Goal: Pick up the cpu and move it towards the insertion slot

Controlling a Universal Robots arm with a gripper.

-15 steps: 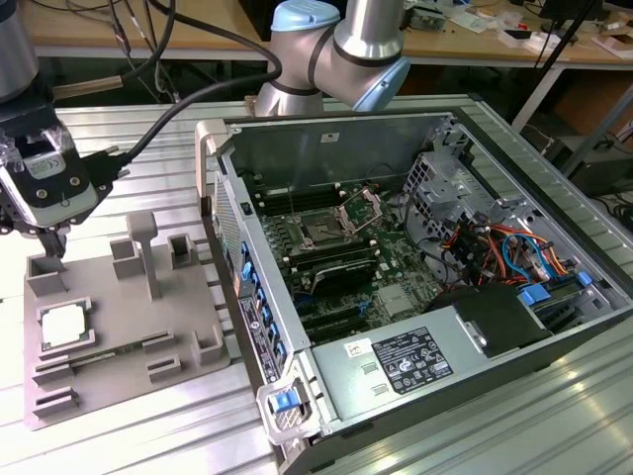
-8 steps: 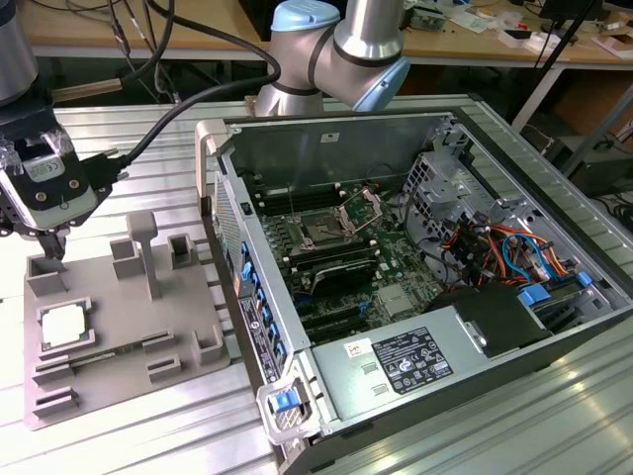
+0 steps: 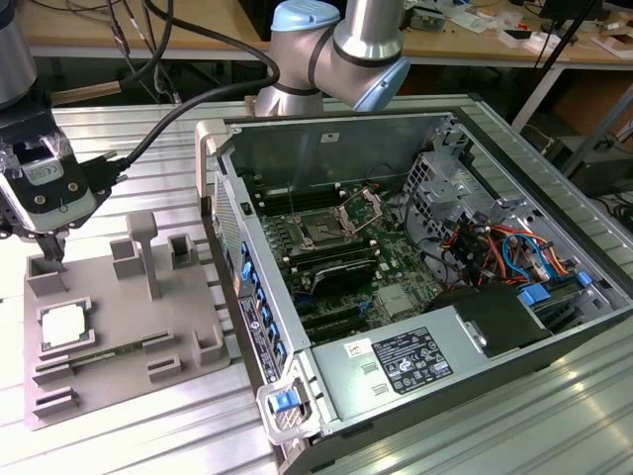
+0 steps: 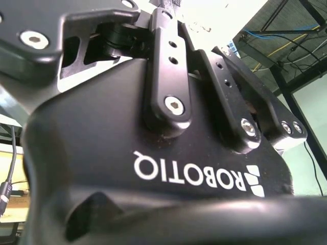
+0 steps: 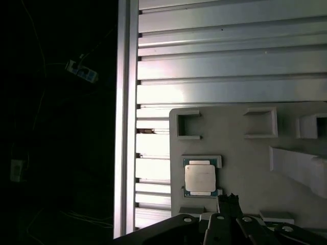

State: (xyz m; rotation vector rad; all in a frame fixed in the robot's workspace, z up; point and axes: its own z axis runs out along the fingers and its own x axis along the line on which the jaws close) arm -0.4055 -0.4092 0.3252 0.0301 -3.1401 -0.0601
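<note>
gripper (image 3: 54, 252): hangs over the far corner of the tray, at the exterior view's left, close above a raised block. Whether it touches the block, cannot tell.
gripper state: pressed together. It carries no load.
cpu (image 3: 61, 327): not picked up. Lies flat, silver top up, in a corner-framed pocket of the tray.
gripper to cpu: near but apart. In the first wrist view the gripper (image 5: 227, 200) sits just beside the pocket's corner, and the cpu (image 5: 199, 178) is uncovered.
tray (image 3: 148, 336): grey, with raised blocks. Rests on the slatted metal table (image 3: 148, 440), to the exterior view's left of the case.
case (image 3: 326, 148): open computer case, motherboard facing up.
slot (image 3: 321, 235): dark square on the motherboard, inside the case. A shiny metal plate stands tilted up just beside it.
cpu to slot: well apart, with the case wall between them.
arm (image 3: 346, 40): grey and blue joint behind the case.
</note>
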